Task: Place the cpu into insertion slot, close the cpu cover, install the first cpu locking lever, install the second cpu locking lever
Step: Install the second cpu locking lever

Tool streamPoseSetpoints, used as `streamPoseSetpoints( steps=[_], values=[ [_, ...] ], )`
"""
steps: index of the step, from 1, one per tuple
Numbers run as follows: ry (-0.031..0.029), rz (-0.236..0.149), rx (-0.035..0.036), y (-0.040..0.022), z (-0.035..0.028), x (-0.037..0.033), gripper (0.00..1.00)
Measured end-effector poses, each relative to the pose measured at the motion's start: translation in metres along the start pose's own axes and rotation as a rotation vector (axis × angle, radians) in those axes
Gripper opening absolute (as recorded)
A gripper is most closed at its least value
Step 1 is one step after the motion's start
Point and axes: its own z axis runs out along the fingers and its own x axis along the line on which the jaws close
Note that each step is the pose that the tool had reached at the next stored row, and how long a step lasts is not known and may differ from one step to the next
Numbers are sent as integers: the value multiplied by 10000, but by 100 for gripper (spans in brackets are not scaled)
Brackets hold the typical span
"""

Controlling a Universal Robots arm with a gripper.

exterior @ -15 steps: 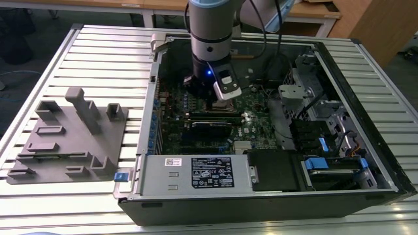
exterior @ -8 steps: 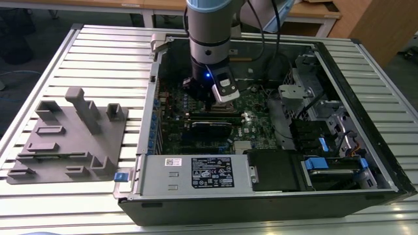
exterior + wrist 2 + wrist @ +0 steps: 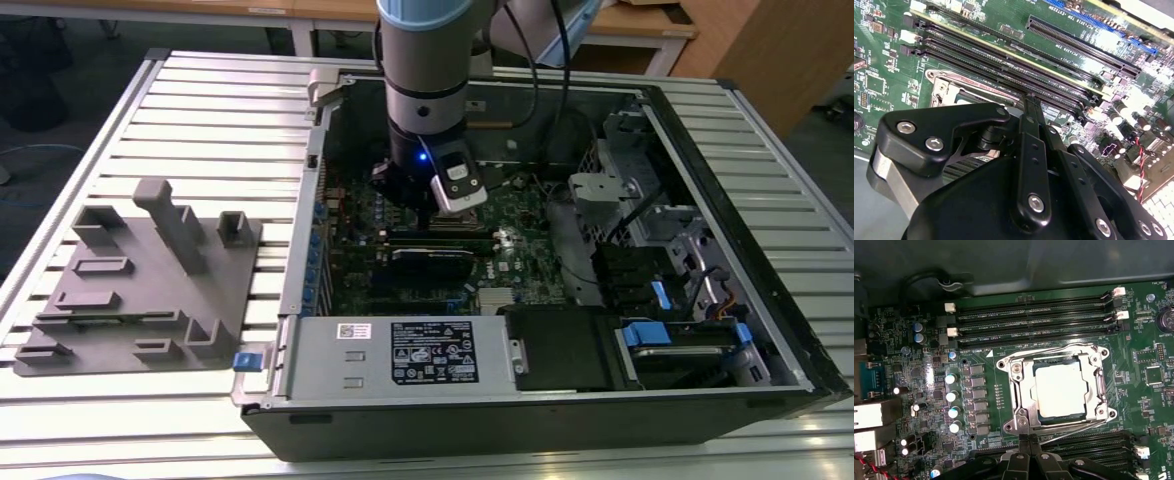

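Note:
In the first wrist view the cpu (image 3: pixel 1060 391), a pale silvery square, lies in the insertion slot, which is hidden under it. The cpu cover (image 3: pixel 1021 390), a silvery frame, lies flat around the chip. One thin wire locking lever (image 3: pixel 1054 351) runs along the side by the long black slots. The other lever (image 3: pixel 1074 426) runs along the opposite side and looks slightly lifted. My gripper (image 3: pixel 1027 441) is just off the socket's corner at that lever's end, fingertips together. In the second wrist view the gripper (image 3: pixel 1029 98) narrows to one shut tip over the socket frame (image 3: pixel 949 87).
The arm (image 3: pixel 427 90) reaches down into an open computer case (image 3: pixel 747 230) on a slatted table. Long black memory slots (image 3: pixel 1034 315) and a row of capacitors (image 3: pixel 952 395) flank the socket. A grey fixture block (image 3: pixel 134 280) lies at the exterior view's left.

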Motion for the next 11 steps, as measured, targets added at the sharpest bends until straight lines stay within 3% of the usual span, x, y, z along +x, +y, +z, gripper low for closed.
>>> streamPoseSetpoints(
  steps=[11],
  values=[
    [-3,0,-3,-6,12,42,11]
  ],
)
